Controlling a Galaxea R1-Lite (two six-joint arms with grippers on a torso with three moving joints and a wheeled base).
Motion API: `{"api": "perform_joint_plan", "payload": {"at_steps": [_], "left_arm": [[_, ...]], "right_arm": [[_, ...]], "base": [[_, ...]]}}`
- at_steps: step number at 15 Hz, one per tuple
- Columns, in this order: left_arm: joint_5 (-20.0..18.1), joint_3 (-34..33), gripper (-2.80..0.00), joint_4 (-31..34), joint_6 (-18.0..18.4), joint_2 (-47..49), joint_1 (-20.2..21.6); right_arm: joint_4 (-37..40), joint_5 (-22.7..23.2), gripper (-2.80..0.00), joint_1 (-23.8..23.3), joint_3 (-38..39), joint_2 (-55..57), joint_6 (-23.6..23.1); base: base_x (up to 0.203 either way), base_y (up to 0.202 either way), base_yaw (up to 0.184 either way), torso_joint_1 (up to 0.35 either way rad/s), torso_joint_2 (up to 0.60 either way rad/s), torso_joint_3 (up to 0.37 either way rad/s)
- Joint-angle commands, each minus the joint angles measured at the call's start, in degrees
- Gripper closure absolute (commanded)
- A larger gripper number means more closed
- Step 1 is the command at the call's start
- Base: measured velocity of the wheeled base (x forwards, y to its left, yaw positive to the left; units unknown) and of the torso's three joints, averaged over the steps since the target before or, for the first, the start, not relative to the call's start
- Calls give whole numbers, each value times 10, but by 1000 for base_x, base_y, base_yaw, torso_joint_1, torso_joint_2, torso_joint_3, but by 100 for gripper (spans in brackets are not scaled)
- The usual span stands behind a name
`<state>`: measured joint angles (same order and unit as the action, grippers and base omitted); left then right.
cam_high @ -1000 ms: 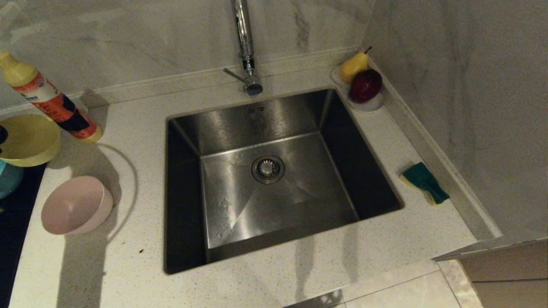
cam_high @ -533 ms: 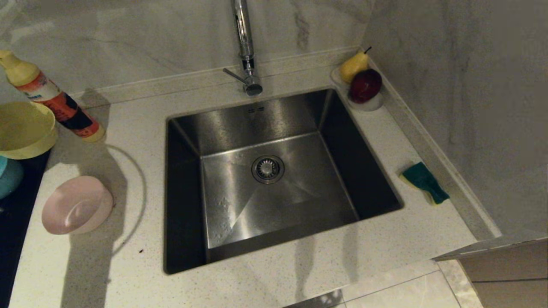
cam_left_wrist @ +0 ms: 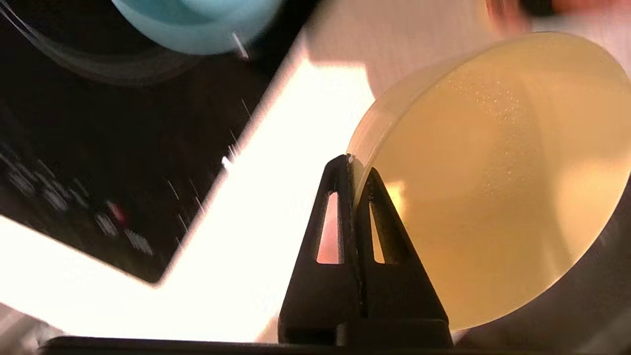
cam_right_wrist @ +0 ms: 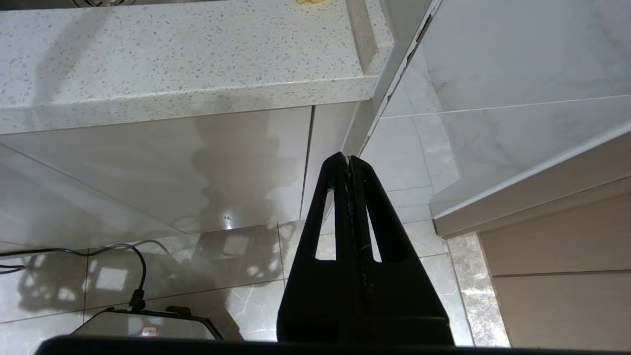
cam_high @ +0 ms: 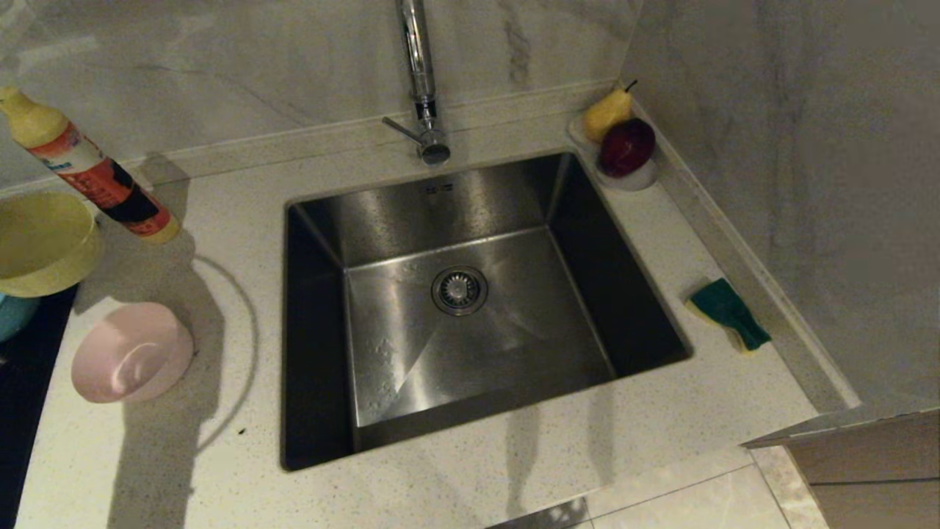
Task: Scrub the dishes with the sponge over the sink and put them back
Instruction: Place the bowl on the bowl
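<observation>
Left pincer (cam_left_wrist: 356,170), tapered black fingers clamped on round, smooth yellow bowl's (cam_left_wrist: 493,187) rim.

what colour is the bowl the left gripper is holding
Pale yellow bowl, pinched at its rim; clearest in the left wrist view.

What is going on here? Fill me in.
The left hand is shut on the rim of the yellow bowl, holding it at the counter's left end. The pink bowl sits on the counter, the sponge lies right of the empty sink. The right hand hangs shut in front of the counter.
</observation>
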<state>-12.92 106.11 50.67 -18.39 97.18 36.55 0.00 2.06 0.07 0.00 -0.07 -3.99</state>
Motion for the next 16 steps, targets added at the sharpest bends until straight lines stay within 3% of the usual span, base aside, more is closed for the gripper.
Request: {"api": "perform_joint_plan", "payload": {"at_steps": [1, 5, 9, 16], "left_arm": [[-21, -26, 0, 27, 7, -29, 0], [-24, -118, 0, 23, 49, -58, -3], [-25, -165, 0, 15, 55, -61, -5], [-29, -262, 0, -99, 58, -64, -15]], "right_arm": [[0, 0, 0, 0, 0, 0, -1], [0, 0, 0, 0, 0, 0, -1], [0, 0, 0, 0, 0, 0, -1], [0, 0, 0, 0, 0, 0, -1]], "base": [[0, 0, 0, 0, 0, 0], [0, 0, 0, 0, 0, 0], [0, 0, 0, 0, 0, 0], [0, 0, 0, 0, 0, 0]]}}
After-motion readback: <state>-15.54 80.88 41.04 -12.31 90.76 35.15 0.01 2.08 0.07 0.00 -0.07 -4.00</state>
